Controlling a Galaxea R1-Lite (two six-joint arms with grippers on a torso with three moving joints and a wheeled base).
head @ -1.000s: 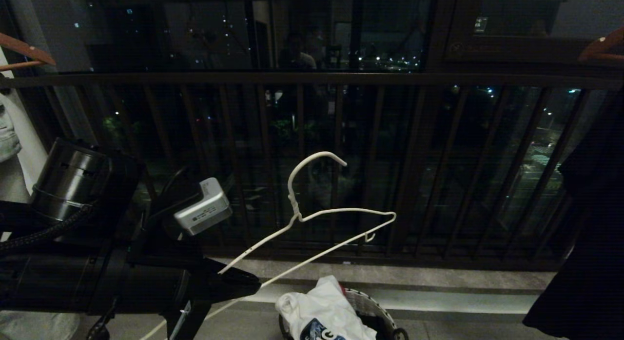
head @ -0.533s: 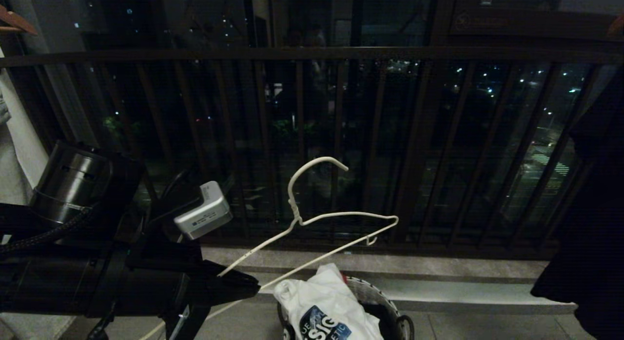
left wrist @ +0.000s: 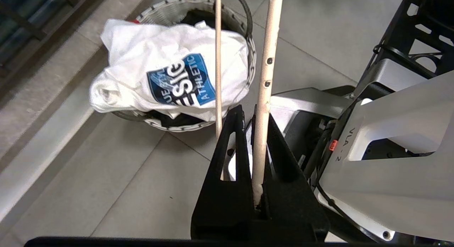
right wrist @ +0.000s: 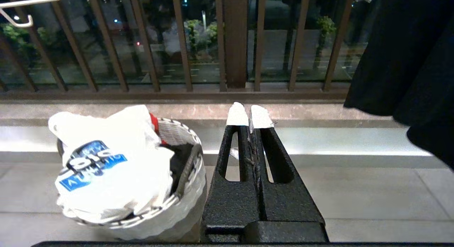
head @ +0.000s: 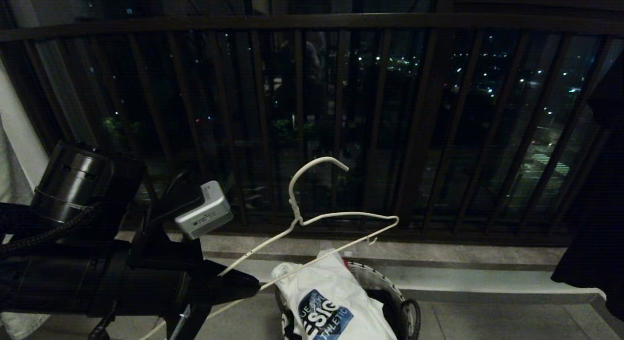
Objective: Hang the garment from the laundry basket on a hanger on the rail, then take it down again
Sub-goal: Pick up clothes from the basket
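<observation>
Head view: one hanger (head: 312, 222) in left end effector (head: 243, 283), several garments (head: 331, 301), one basket (head: 385, 286)

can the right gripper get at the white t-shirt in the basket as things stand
Probably yes. The right gripper, shut and empty, sits beside the laundry basket with bare floor between. The T-shirt lies heaped on top, uncovered. The hanger is in the left gripper.

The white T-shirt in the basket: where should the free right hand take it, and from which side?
Probably from above, at the bunched fold on top of the white T-shirt. It lies heaped over the laundry basket rim, and the right hand is shut and empty beside it.
</observation>
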